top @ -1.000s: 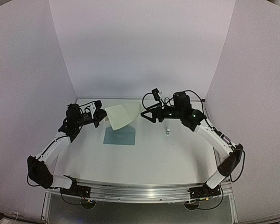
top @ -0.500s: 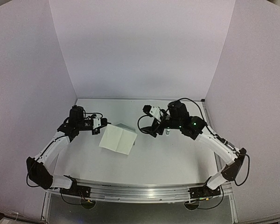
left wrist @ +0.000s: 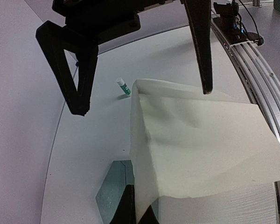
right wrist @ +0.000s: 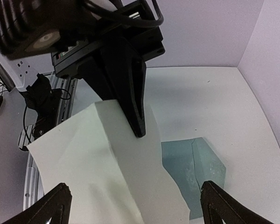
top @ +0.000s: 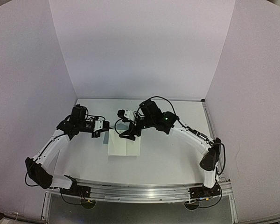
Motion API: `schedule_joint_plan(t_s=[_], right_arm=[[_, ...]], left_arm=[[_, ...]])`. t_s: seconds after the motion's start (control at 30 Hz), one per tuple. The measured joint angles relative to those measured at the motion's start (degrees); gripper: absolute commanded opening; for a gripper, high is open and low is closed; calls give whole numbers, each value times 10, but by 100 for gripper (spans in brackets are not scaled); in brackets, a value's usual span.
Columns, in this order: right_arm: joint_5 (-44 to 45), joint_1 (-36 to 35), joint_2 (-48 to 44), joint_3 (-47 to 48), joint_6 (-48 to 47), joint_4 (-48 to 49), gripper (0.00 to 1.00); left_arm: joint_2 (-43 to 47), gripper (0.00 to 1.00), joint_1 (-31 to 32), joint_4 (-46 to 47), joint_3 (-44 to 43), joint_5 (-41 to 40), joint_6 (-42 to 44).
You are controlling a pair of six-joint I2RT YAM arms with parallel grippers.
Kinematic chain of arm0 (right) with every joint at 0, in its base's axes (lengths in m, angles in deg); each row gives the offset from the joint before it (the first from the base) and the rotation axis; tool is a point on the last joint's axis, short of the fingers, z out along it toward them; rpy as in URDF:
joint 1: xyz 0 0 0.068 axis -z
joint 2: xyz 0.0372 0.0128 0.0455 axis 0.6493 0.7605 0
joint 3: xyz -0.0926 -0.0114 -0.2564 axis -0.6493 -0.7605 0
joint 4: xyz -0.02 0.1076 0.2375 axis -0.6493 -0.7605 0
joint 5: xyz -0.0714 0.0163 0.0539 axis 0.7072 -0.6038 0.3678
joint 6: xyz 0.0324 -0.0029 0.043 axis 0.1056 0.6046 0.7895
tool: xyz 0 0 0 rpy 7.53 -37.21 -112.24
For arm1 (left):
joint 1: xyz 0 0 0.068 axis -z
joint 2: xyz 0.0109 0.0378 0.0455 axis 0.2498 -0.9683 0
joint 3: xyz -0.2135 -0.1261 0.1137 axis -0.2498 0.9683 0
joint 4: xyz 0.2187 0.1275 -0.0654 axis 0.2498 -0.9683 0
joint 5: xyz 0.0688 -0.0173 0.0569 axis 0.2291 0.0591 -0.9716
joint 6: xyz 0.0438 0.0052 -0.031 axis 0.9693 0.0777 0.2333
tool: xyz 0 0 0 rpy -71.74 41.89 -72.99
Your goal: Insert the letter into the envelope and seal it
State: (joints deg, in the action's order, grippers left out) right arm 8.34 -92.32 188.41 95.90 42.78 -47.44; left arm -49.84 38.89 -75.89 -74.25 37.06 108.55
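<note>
Two black grippers meet over the middle of the white table. The left gripper is clenched on one edge of the pale cream rectangular paper letter. In the right wrist view its fingers press together into a single wedge, and the sheet rises in a ridge toward that grip. The right gripper is released, its fingers spread wide on either side of the sheet and touching nothing that I can see. The letter is held up off the table, creased down its middle. It covers part of the flat teal rectangular paper envelope, which lies beneath it with one end and its fold lines showing past the letter's edge. A tiny white bottle with a green band lies on the table near the paper but apart from it.
</note>
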Motion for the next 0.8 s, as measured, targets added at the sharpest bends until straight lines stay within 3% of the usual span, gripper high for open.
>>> schedule_joint_plan(t_s=[0.23, 0.47, 0.6, 0.8], right_arm=[[-15, -3, 41, 34, 10, -10, 82], [-44, -6, 73, 66, 12, -36, 78], [-42, -18, 98, 104, 6, -51, 55], [-30, -21, 106, 119, -1, -60, 47]], left_arm=[[-13, 0, 11, -42, -12, 0, -1], [-20, 0, 14, -47, -17, -4, -37], [-28, 0, 15, -52, -28, -6, -58], [-30, 0, 15, -69, -30, -3, -67]])
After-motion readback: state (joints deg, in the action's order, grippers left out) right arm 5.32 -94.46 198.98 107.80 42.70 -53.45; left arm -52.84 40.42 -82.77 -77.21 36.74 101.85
